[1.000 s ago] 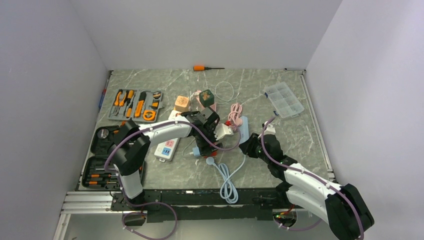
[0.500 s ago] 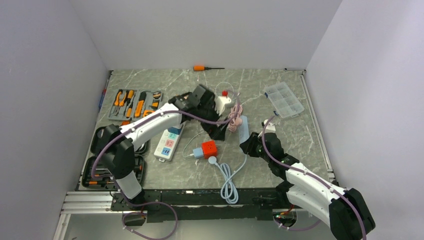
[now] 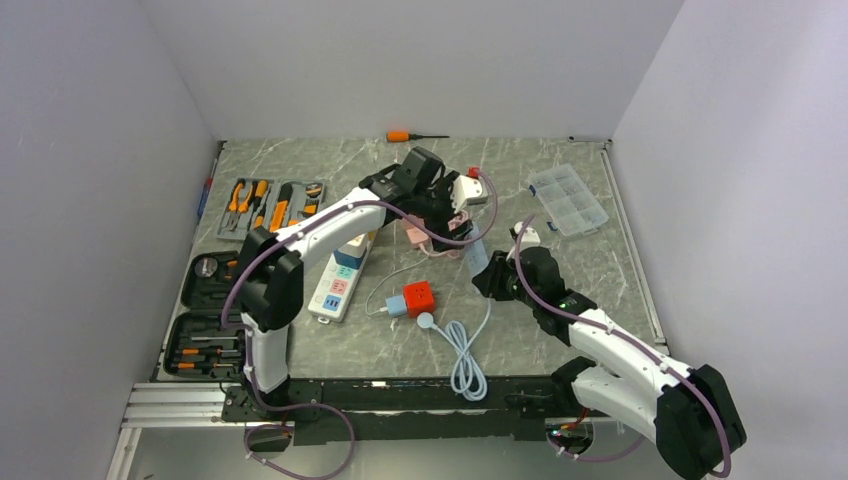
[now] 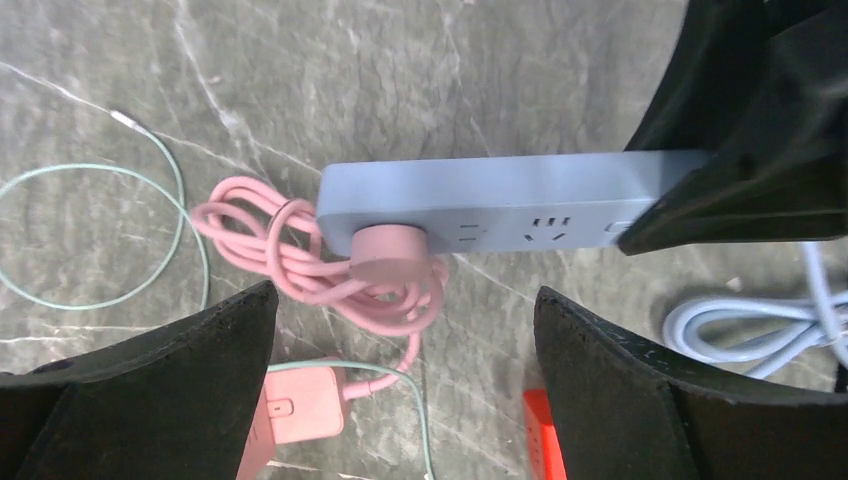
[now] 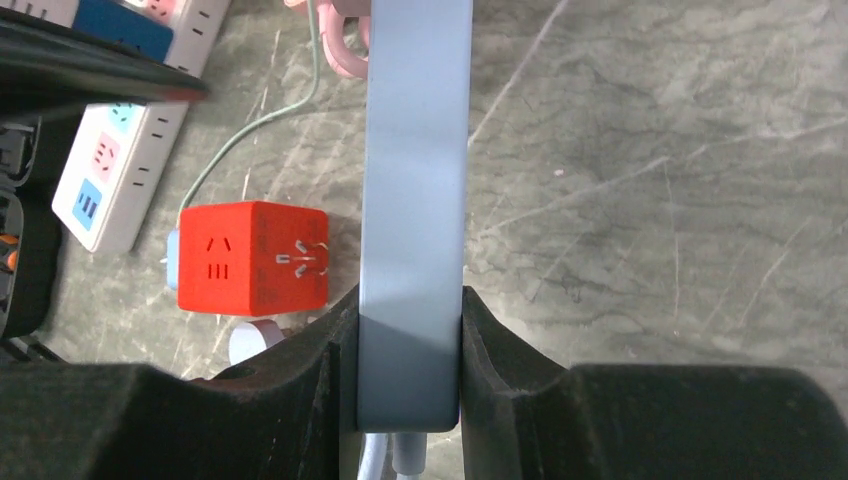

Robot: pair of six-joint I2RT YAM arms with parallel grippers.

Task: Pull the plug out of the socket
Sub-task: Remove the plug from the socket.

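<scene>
Your left gripper (image 4: 405, 335) has swung over and opened wide above the pink plug (image 4: 388, 250), seated at one end of the grey strip (image 4: 520, 195). Small, rigid, probably tight: pinch its round sides. Right gripper (image 5: 410, 345) clamps the strip's other end.

Centre: strip (image 4: 500, 200) clamped between the right gripper's (image 5: 410, 335) fingers, plug (image 4: 388, 255) in its far end.
Above plug: left gripper (image 4: 405, 300), fingers spread either side.
Left of strip: cube (image 3: 417, 297), second strip (image 3: 338, 285) beyond.
Near edge: cord coil (image 3: 462, 365).
Back edge: screwdriver (image 3: 412, 135).
Back right: box (image 3: 568, 199).
Left: tool tray (image 3: 272, 208) behind case (image 3: 205, 310).
</scene>
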